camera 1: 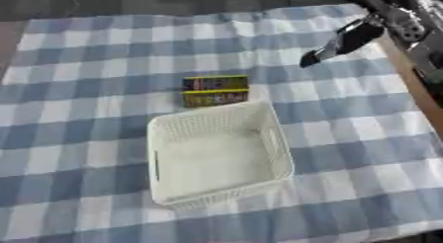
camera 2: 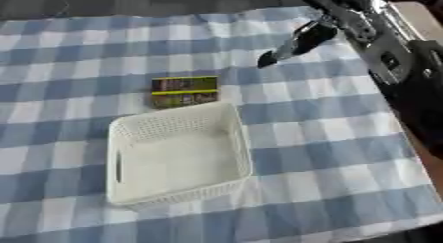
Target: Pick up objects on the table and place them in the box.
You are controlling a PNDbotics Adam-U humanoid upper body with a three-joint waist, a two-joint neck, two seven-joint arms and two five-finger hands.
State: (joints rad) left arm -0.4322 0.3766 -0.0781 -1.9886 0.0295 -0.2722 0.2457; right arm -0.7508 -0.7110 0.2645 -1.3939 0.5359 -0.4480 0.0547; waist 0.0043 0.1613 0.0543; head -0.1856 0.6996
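Blue-and-white checked cloth covered the table. Right hand hovered with straight, empty fingers, well apart from the dark yellow-striped packet lying just behind the empty white basket.

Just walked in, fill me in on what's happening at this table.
A humanoid robot is clearing a checked tablecloth into a white basket, which looks empty so far. One thing is left to pick up: a small dark and yellow packet lying flat just behind the basket. The robot's right hand hangs above the cloth, up and to the right of the packet, holding nothing. Its left hand is out of sight.
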